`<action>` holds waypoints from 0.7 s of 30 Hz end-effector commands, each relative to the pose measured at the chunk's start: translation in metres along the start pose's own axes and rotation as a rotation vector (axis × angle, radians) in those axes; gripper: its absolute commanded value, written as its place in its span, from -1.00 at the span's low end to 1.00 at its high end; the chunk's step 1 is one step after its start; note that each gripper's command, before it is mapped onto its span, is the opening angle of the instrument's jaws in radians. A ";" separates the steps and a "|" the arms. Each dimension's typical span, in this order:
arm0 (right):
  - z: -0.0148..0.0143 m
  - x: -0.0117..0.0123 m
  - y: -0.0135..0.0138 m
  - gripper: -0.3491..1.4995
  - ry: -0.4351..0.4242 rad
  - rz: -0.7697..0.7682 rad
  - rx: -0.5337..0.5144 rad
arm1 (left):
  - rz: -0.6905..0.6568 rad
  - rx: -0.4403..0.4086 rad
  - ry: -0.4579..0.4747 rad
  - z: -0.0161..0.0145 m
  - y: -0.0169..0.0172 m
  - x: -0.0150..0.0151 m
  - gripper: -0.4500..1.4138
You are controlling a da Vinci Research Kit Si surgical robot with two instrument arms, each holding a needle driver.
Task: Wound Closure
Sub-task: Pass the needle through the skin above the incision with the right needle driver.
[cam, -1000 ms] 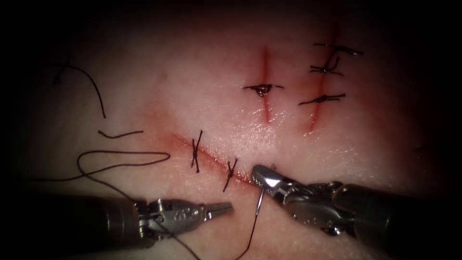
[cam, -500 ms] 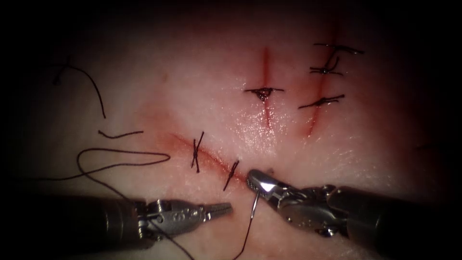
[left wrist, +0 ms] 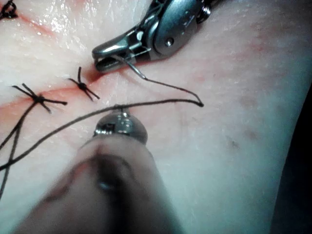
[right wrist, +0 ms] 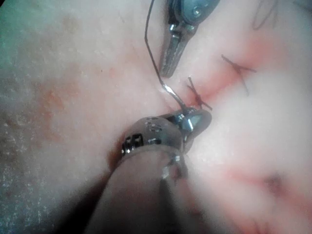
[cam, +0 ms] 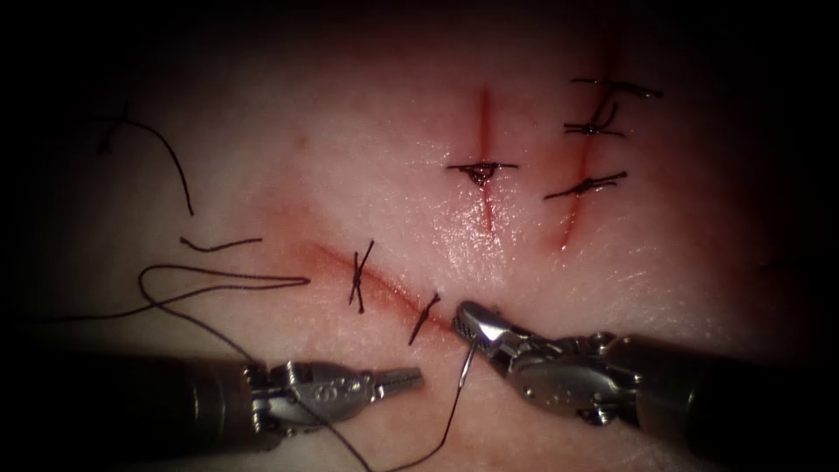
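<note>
1. Where the slanted red cut (cam: 384,284) runs down toward the lower middle of the endoscope view, the right arm's steel needle driver (cam: 469,319) has its jaws clamped on the thin curved steel needle (cam: 470,360) away from its thread end, right at the lower end of the cut.
2. From the jaws the needle hangs down and left over pale tissue (cam: 367,175); whether its tip is in the tissue cannot be told, since the jaws hide that end.
3. A dark thread (cam: 441,428) leaves the needle's tail and runs off the lower edge of the frame.
4. The left arm's steel needle driver (cam: 404,378) lies at lower left with its jaws together and nothing between them, pointing right, near the needle but apart from it.
5. Between the two tool tips a bare strip of tissue lies open, with the needle hanging in it.
6. Two dark knotted stitches (cam: 358,275) cross the cut, the lower one just beside the right tool's tip.
7. A long loop of the thread lies on the tissue at left, well apart from the tips.
8. Two short upright cuts with stitches (cam: 482,168) sit at upper right, far from both tools.
9. Both shafts are cut off by the dark lower corners of the frame.
10. Seen from the left wrist, the right tool (left wrist: 114,48) grips the needle (left wrist: 134,68) beside the cut; seen from the right wrist, the left tool's jaws (right wrist: 170,53) are closed.
</note>
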 end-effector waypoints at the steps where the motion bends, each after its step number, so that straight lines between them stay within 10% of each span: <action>1: 0.0013 -0.0002 -0.0012 -1.00 -0.008 -0.013 0.013 | 0.000 -0.002 -0.001 0.0006 0.0004 -0.0004 -1.00; 16: 0.0013 -0.0034 -0.0030 -1.00 -0.150 0.014 0.030 | -0.002 -0.002 -0.002 0.0004 0.0005 -0.0003 -1.00; 21: -0.0006 0.0010 0.0018 -1.00 -0.008 0.060 -0.030 | -0.019 0.011 0.018 0.0005 0.0007 0.0013 -1.00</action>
